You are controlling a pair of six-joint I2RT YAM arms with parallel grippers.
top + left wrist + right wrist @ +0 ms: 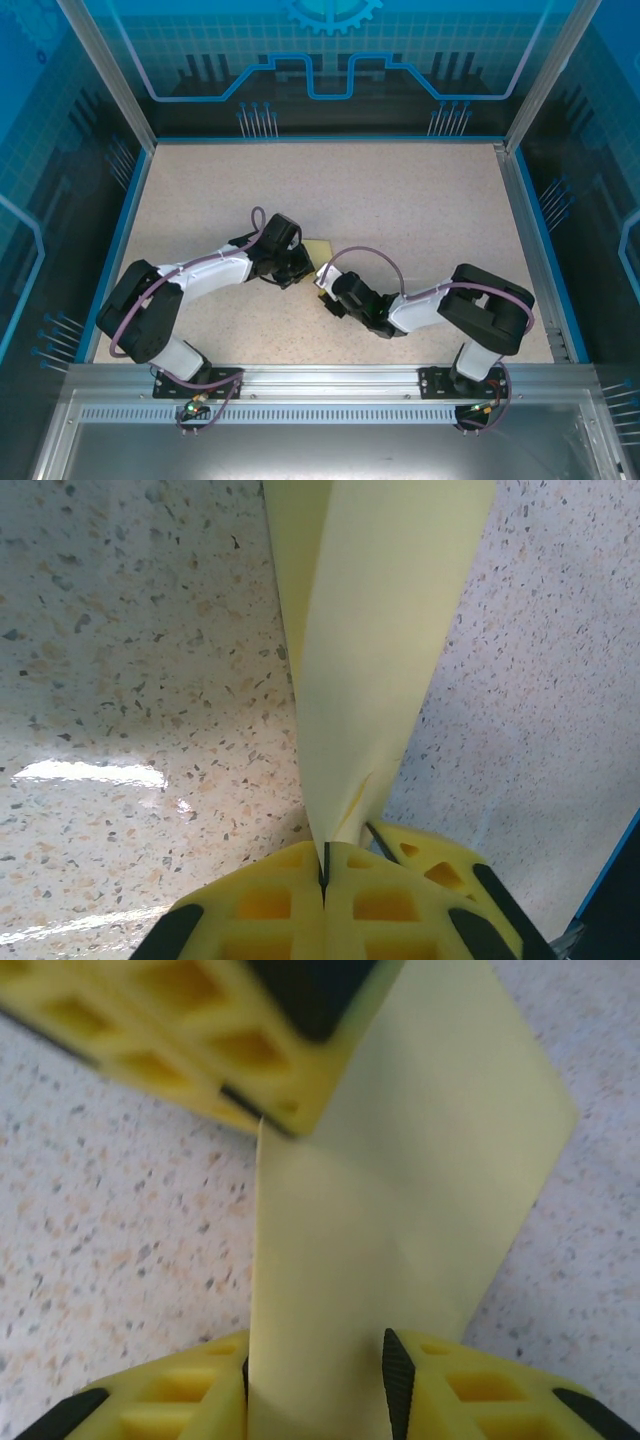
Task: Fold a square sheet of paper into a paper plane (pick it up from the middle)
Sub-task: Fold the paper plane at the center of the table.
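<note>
Pale-yellow sheet of paper (319, 246), thin and creased, sits near the middle of the speckled beige table (420, 210), between the two white-and-black arms; from above only a small yellow patch of it shows, just beyond the left gripper (303, 266) and up-left of the right gripper (324, 288). In the left wrist view the left gripper (325, 858) has its yellow fingers (270, 900) pressed together with no gap, pinching the narrow end of the paper (375, 650); the sheet widens away from the tips in two layers, with a long crease along its left side; whether its far edge touches the table (120, 660) I cannot tell. In the right wrist view the paper (400, 1180) runs as a flat band from the right gripper (318, 1362) up and to the right, one corner out over the table (110, 1220); the left gripper's yellow fingers (190, 1035) clamp its upper left corner; the right gripper's fingers (470, 1395) stand apart, the band filling the gap between their black inner pads; whether they press on it I cannot tell.
</note>
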